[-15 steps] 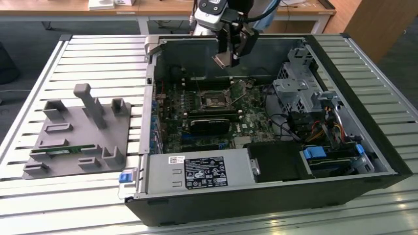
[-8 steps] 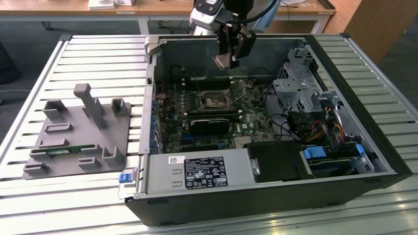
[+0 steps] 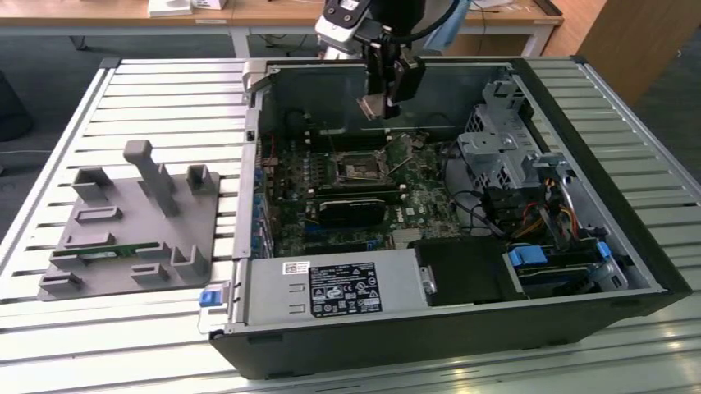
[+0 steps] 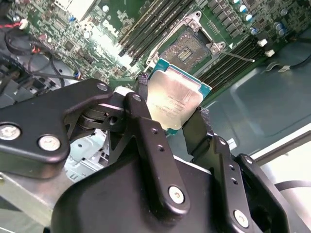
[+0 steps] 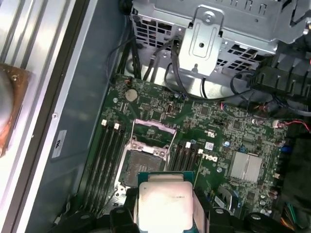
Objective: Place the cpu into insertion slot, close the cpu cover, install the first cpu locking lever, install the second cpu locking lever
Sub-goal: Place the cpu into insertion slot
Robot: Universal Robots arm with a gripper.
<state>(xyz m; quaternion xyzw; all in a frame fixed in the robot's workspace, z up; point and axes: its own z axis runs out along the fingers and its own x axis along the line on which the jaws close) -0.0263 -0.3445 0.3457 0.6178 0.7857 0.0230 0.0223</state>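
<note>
Slatted metal table point(image 3: 131, 90) carries an open computer case point(image 3: 438, 345) with its mainboard point(image 5: 218, 126) facing up. Near the case's far edge, the gripper point(image 3: 385, 105) hangs clamped on two opposite edges of the cpu point(image 4: 174, 99), whose metal top faces both wrist views. The insertion slot point(image 5: 145, 167) lies bare below, well apart from the chip. The cpu cover point(image 5: 154, 127) appears swung up off it. Recommended handling: keep the chip level, square its edges to the slot, descend vertically, clear the raised cover, and avoid dragging across the contacts.
</note>
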